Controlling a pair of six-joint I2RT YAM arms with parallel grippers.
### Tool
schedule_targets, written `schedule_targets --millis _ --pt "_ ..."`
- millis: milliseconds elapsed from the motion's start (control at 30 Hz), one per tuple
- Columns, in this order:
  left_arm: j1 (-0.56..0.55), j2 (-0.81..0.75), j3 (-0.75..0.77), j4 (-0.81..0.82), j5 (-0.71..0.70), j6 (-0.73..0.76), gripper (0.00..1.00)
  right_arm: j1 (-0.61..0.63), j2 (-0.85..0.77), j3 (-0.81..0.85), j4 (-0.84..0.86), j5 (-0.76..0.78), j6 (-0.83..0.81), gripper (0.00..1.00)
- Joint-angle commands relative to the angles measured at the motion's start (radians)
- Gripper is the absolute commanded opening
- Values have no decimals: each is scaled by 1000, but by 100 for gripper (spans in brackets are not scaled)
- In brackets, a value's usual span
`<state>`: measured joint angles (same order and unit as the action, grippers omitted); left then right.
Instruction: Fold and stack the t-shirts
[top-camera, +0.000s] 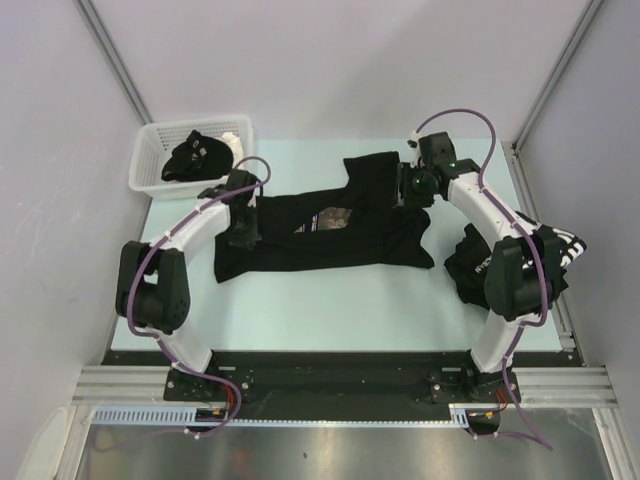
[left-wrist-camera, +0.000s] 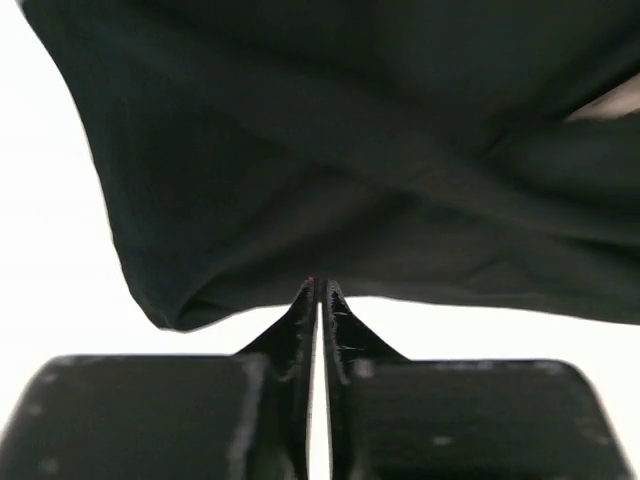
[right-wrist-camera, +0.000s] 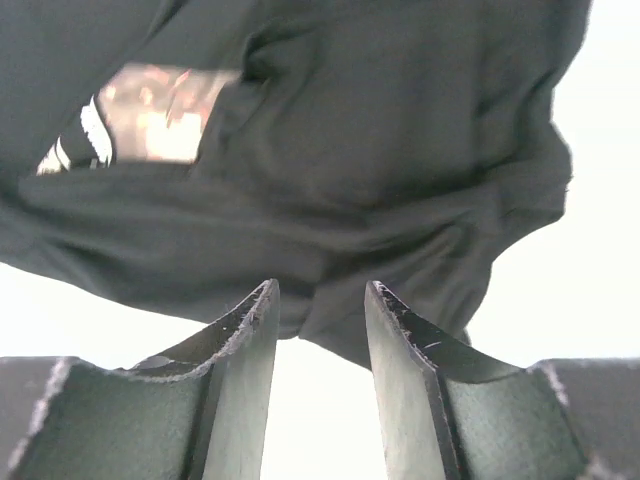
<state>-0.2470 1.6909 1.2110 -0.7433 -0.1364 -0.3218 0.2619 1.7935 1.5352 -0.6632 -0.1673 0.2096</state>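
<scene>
Left claw (left-wrist-camera: 318, 290) tips closed at t-shirt (left-wrist-camera: 350, 150) hem; pinch unclear.

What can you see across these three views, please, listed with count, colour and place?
black short-sleeved t-shirt with reddish-brown chest print: one, black, spread across the table's middle
black t-shirt with white lettering: one, black, bunched at the table's right edge, partly under the right arm
crumpled dark garment: one, black, inside the basket
white slotted plastic basket: one, white, table's far left corner
pale green table: one, pale green, under everything
robot arms: two, white and black with purple cables, bases at the near edge
left pincer: one, black, shut on the printed shirt's left end
right pincer: one, black, open, empty, above the printed shirt's right part
</scene>
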Motion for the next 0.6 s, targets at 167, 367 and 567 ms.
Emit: schedule_targets --millis 167,367,567 --pt "-9 -190 147 36 34 20 26 -62 312 385 39 98 -61 50" --pt "-11 -316 107 32 60 -16 30 -79 524 692 19 94 -73 69" --pt "-21 -434 19 10 96 -56 31 -130 650 821 60 32 -88 100"
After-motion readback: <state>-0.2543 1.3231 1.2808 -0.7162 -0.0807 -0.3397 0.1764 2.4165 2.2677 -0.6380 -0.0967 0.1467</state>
